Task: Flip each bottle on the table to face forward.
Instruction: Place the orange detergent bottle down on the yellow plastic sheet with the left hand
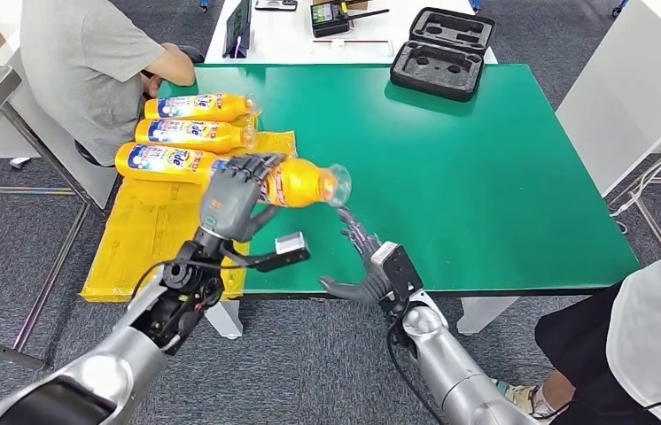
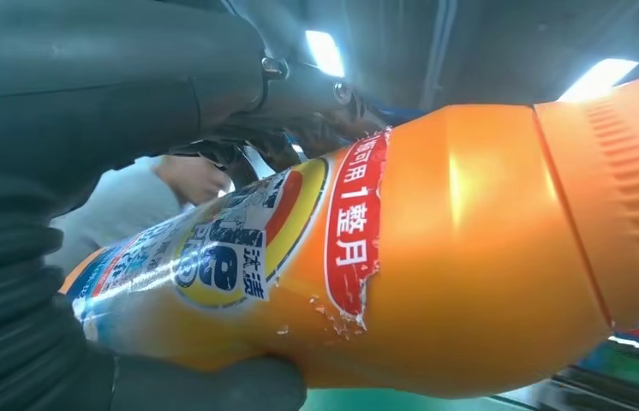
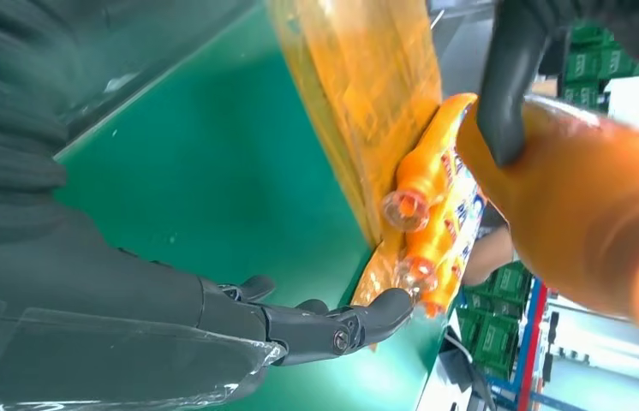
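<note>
Black foam case point(image 1: 442, 40) beyond bottles point(image 1: 194, 133)

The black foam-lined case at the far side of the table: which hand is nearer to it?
Right. The right hand hangs open at the near table edge, below the case; the left hand, holding a bottle, sits farther left.

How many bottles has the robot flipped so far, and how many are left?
I can't tell how many are flipped. Three orange detergent bottles lie label-up on the yellow sheet, maybe done. The left hand grips another bottle above the green table. The right hand waits open.
</note>
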Robot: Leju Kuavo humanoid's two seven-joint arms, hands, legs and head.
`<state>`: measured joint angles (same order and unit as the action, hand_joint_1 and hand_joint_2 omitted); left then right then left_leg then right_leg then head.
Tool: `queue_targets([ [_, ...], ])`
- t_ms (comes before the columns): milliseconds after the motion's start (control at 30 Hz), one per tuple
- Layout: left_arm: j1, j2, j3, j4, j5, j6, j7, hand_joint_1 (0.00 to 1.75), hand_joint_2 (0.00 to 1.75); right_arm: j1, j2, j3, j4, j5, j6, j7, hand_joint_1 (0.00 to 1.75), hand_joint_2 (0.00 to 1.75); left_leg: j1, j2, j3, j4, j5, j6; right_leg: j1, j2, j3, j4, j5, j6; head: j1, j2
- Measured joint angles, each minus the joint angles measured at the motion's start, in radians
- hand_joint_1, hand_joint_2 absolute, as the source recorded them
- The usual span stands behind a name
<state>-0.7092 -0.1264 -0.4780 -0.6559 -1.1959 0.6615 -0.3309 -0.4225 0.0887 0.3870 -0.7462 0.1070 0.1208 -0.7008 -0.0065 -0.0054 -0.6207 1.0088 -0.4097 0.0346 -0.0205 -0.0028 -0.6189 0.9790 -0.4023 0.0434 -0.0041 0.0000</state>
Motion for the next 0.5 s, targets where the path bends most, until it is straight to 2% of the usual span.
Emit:
queue_targets([
  [233, -0.103, 0.012, -0.001, 0.129, -0.103, -0.002, 0.108, 1.75, 1.75, -0.002, 0.015, 0.000, 0.006, -0.014, 0.020, 0.000, 0.00, 1.75, 0.000, 0.000, 0.000, 0.000, 0.000, 0.000, 0.000, 0.000, 0.000, 0.000, 0.000, 0.000, 0.000, 0.000],
  [400, -0.115, 0.013, -0.001, 0.148, -0.106, -0.004, 0.116, 1.75, 1.75, -0.002, 0.016, 0.000, 0.008, -0.015, 0.021, 0.000, 0.00, 1.75, 0.000, 0.000, 0.000, 0.000, 0.000, 0.000, 0.000, 0.000, 0.000, 0.000, 0.000, 0.000, 0.000, 0.000],
  [500, -0.149, 0.019, -0.001, 0.205, -0.115, -0.007, 0.130, 1.75, 1.75, -0.004, 0.020, 0.000, 0.015, -0.018, 0.024, 0.000, 0.00, 1.75, 0.000, 0.000, 0.000, 0.000, 0.000, 0.000, 0.000, 0.000, 0.000, 0.000, 0.000, 0.000, 0.000, 0.000],
])
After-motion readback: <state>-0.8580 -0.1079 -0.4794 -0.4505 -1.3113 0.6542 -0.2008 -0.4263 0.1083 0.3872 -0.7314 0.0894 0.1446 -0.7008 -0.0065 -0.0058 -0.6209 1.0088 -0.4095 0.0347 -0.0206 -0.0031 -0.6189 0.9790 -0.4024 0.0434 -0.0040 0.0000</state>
